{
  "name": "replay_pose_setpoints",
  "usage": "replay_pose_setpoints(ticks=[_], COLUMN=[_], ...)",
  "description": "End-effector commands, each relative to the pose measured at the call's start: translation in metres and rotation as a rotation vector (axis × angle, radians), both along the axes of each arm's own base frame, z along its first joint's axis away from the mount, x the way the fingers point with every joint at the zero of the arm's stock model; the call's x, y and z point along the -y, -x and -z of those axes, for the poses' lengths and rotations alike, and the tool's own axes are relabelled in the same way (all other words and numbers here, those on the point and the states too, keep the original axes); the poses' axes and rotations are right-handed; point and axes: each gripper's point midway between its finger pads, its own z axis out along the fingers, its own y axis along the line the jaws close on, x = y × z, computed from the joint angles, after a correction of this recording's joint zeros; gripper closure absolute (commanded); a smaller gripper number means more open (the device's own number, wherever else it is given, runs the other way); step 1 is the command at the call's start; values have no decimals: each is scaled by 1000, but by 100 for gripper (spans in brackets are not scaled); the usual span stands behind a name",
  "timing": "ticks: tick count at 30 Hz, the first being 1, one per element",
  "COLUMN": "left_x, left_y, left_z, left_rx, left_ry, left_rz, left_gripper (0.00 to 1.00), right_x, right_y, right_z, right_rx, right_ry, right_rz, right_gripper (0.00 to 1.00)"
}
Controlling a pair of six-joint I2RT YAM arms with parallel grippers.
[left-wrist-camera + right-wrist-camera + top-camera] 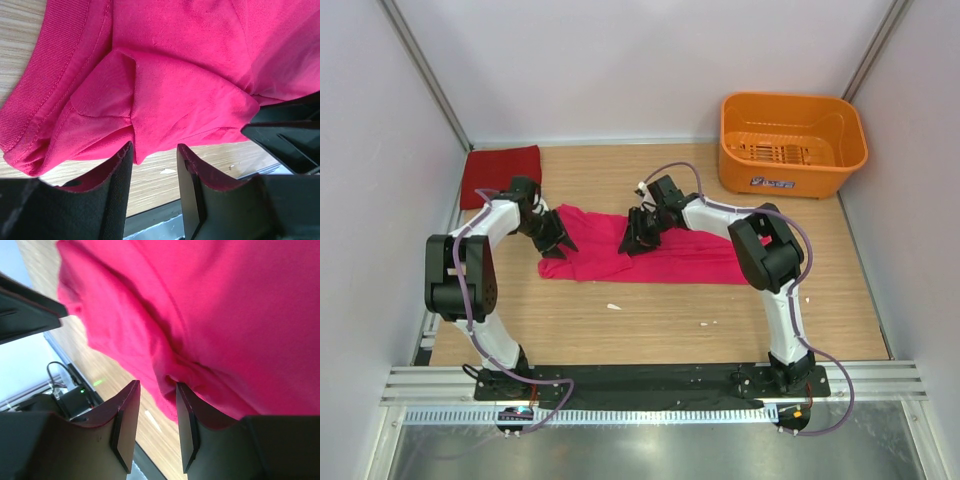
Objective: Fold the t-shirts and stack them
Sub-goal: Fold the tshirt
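The magenta-pink t-shirt (660, 257) lies spread and rumpled across the middle of the table. It fills the left wrist view (190, 95) and the right wrist view (225, 315). My left gripper (554, 240) is at the shirt's left end, open, a fold of cloth hanging just above the gap between its fingers (116, 170). My right gripper (638, 238) is on the shirt's upper middle, open, with the cloth edge reaching between its fingers (186, 415). The crimson red t-shirt (500, 174) lies folded flat at the back left.
An orange plastic basket (790, 143) stands at the back right. White walls close in the table on three sides. Small white scraps (613, 306) lie on the wood in front of the shirt.
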Motion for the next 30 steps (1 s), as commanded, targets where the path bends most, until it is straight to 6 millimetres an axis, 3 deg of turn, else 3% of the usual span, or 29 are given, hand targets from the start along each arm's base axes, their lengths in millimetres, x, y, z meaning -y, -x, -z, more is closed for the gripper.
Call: replay_pose_setpoints(ticks=[1, 7, 11, 14, 15, 17, 23, 30], left_x=[1, 0, 0, 0, -1, -2, -8, -16], left_y=[-9, -7, -7, -6, -5, -5, -5, 2], left_z=[-8, -5, -1, 3, 4, 4, 7, 29], left_rx=[44, 38, 31, 21, 20, 23, 35, -7], left_ry=[18, 18, 18, 14, 9, 6, -35, -69], left_rz=[18, 21, 19, 15, 14, 4, -17, -35], left_gripper=[59, 59, 59, 62, 63, 64, 66, 71], right_x=[-3, -1, -2, -5, -7, -8, -2, 13], right_y=[-10, -11, -15, -20, -23, -27, -40, -45], right_z=[-3, 3, 4, 3, -1, 0, -6, 5], right_rx=[54, 66, 72, 88, 100, 109, 167, 172], right_ry=[20, 53, 52, 48, 44, 52, 97, 141], right_rz=[-22, -44, -37, -38, -39, -34, -6, 48], right_gripper=[59, 61, 67, 80, 90, 99, 99, 98])
